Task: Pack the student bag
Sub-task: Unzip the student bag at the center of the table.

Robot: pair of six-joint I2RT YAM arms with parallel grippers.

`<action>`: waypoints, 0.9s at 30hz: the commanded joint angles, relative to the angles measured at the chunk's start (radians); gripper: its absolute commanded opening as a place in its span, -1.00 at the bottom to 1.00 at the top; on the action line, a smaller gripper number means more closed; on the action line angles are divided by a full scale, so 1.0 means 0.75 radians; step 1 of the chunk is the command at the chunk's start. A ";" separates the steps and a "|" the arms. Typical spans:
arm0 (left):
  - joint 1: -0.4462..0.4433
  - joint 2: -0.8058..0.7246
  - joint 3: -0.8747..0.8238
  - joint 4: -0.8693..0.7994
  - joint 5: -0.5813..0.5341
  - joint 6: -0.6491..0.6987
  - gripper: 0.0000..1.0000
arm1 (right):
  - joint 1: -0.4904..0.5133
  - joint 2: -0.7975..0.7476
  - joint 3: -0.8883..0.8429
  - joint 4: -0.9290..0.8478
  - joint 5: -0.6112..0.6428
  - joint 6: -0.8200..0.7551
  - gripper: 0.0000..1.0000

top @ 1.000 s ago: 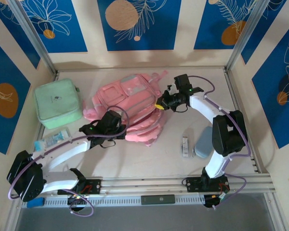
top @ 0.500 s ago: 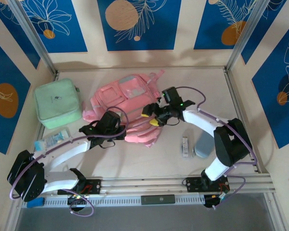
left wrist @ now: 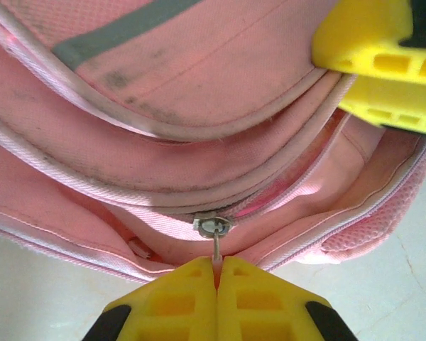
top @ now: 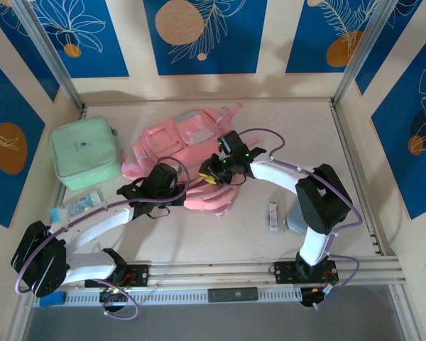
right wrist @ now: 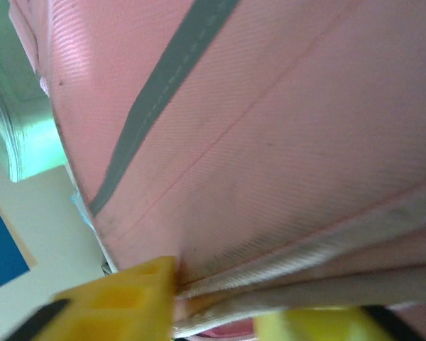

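On the pale table [top: 199,234] the bag [top: 177,138] lies toward eleven o'clock of centre, left claw [left wrist: 217,266] clamped on the zip pull [left wrist: 214,227], right claw [left wrist: 337,78] pinching the bag's edge at two o'clock, so best drag straight along the track with the right tensioning the fabric.

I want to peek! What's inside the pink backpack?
Only pink fabric shows through the narrow gap by the zip pull, which the left tool pinches. Anything deeper inside the pink backpack is covered by its flaps.
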 commanded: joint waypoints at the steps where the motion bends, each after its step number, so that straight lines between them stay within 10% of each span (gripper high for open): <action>1: 0.002 -0.055 0.011 -0.084 -0.075 0.051 -1.00 | -0.078 -0.011 0.048 0.040 0.159 -0.067 -0.83; 13: 0.364 0.062 0.021 -0.185 -0.130 0.090 -1.00 | -0.173 -0.186 -0.081 -0.017 0.145 -0.086 -1.00; 27: 0.492 0.265 0.215 -0.078 -0.049 0.169 -1.00 | 0.096 -0.223 -0.100 0.052 0.288 0.075 -1.00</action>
